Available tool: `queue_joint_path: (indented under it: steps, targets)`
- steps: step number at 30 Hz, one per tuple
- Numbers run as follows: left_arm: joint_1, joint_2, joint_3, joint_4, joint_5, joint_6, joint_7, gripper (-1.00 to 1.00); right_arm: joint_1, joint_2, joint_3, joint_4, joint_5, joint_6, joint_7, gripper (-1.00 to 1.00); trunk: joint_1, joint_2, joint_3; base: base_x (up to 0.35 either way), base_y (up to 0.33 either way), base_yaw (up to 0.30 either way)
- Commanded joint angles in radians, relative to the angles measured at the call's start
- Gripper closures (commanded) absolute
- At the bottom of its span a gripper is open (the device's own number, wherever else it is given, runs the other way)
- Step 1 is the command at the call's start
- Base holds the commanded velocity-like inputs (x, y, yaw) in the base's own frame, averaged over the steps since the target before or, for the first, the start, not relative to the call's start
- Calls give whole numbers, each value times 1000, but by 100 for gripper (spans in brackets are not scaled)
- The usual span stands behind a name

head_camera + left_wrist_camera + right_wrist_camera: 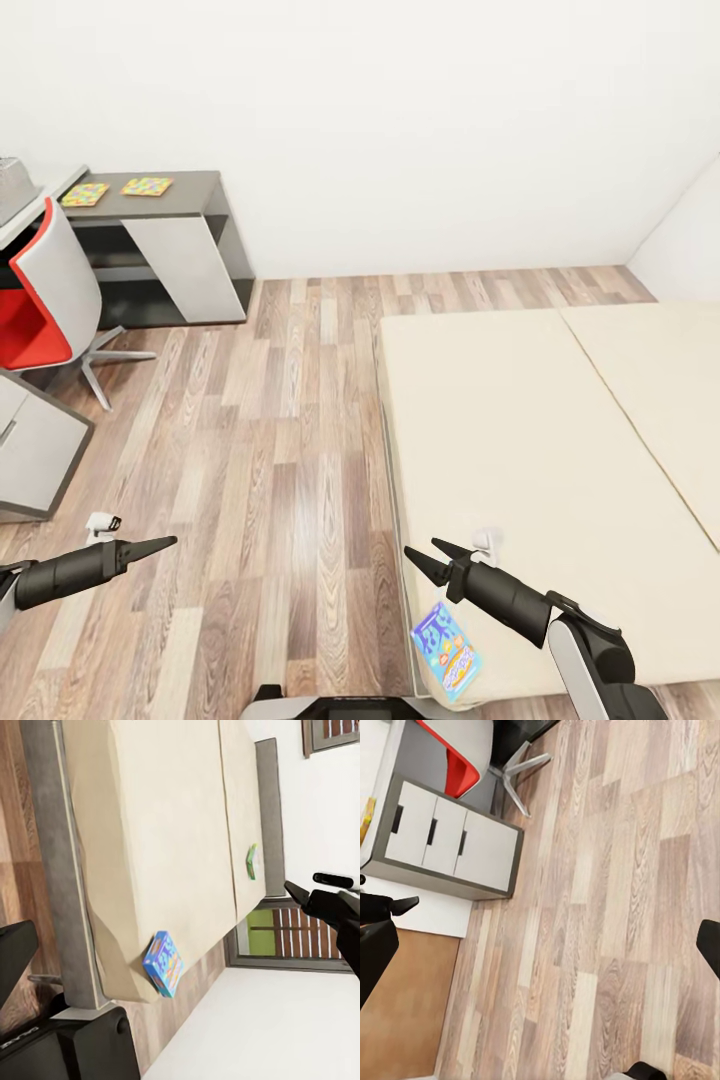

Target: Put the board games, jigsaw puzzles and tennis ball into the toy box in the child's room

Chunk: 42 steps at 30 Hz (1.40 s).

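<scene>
Fingers of the right gripper (428, 555) stand apart, empty, held high and off to the side of the blue board game (447, 650) at the bed's (520, 440) near corner. Left gripper (165, 543) looks open, holding nothing, over the floor. Advice: descend squarely, pinch the box's overhanging edge. Jigsaw puzzles (147, 186) lie on the far worktop (195, 190).

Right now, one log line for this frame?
stage: approach bed | blue board game at mattress corner, ungrasped | right gripper open off to the side of it | left gripper empty | jigsaw puzzles on table
</scene>
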Motion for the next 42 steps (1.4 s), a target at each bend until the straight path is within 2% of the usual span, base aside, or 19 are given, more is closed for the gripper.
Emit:
queue_joint_path:
  steps: [1,6,23,29,34,35,42]
  targets:
    - [0,0,0,0,0,11,-4,-100,0,0,-1,0,-6,7,1,-100,1,-1,0,0,0,0]
    - [0,-3,-1,0,0,11,10,-100,0,0,-1,2,-6,7,0,-100,1,-1,9,0,0,0]
    - [0,-5,-3,1,0,13,173,-100,0,0,-2,5,-3,7,-5,-100,1,-1,37,0,0,0]
    - [0,-6,-4,1,0,13,269,-100,0,0,-1,6,0,7,-7,-100,1,-1,47,0,0,0]
    - [0,-21,-4,1,-1,13,342,-100,0,1,-1,6,2,6,-7,-100,1,-1,55,0,0,0]
    - [0,-26,-4,1,-2,13,378,-100,0,1,-1,6,3,6,-7,-100,1,-1,56,0,0,0]
    - [0,-44,-4,1,-2,15,511,-100,0,1,-2,7,4,-1,-8,-100,1,-1,68,0,0,0]
